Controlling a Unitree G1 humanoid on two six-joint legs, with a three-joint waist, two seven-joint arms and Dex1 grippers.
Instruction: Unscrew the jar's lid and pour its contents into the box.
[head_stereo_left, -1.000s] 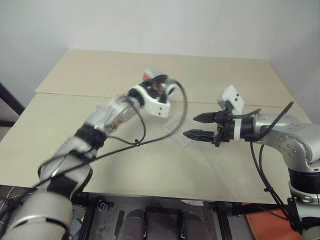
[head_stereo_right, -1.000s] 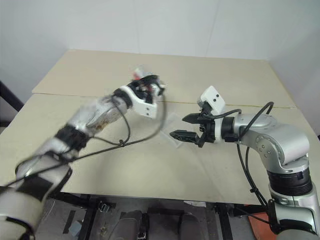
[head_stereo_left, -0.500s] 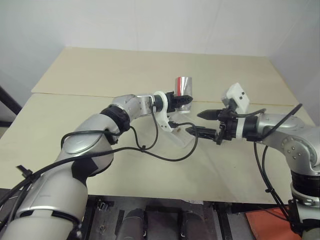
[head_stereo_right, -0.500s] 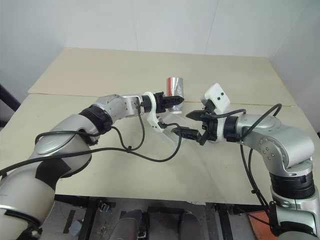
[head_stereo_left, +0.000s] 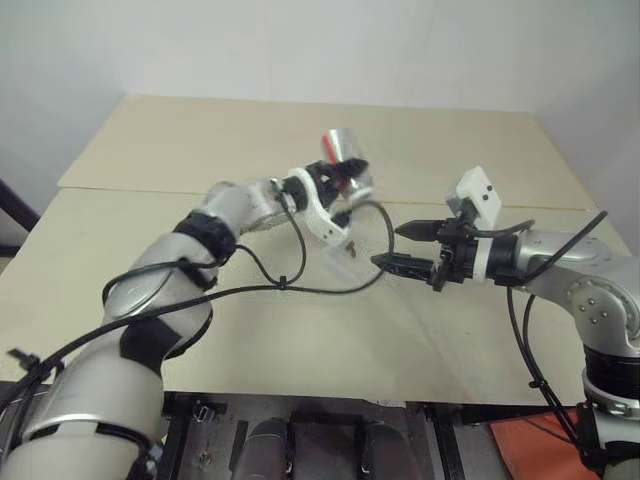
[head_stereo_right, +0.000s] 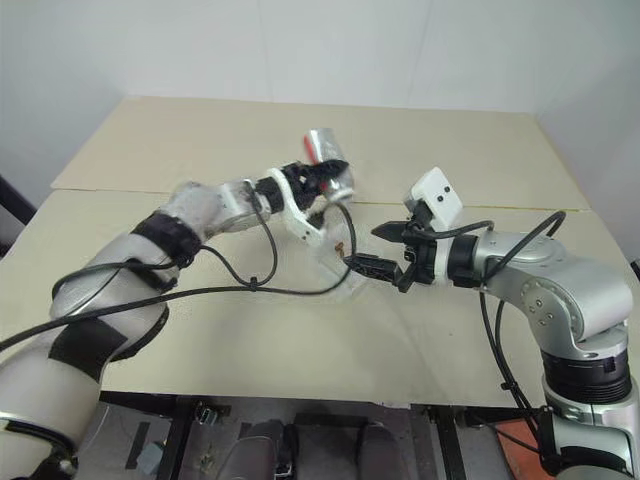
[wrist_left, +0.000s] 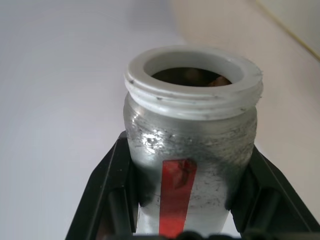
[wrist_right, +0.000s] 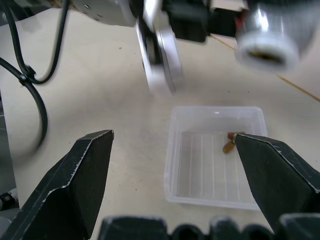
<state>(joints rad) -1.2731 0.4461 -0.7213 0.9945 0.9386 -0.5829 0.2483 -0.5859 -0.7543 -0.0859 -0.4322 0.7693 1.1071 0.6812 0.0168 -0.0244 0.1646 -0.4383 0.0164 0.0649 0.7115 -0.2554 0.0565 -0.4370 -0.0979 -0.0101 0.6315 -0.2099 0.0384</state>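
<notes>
Nearest, toward the tabletop's front edge and right of its middle, the right claw hangs just above the surface with its two black fingers spread wide and nothing between them. Just beyond it, in the right wrist view, the clear plastic box sits flat on the tabletop, roughly midway between front and back edges, with a few small brown lumps already lying inside near one wall. Farther back and above the box, the left claw is clenched on the jar, its fingers pinching the silvery body on either side of the red stripe. The lid is off; the white threaded mouth is bare and brown contents show inside. The jar is tipped over, its mouth seemingly facing down toward the box. The risk, as I judge it, is aim: the box is only about twice as wide as the jar and the mouth sits high above it, so lumps could bounce or fall past the rim onto the tabletop, or stick inside if the tilt is too shallow. Half a second earlier the jar was upside down in the left claw; it now leans over, while the right claw has kept its place and spread.
</notes>
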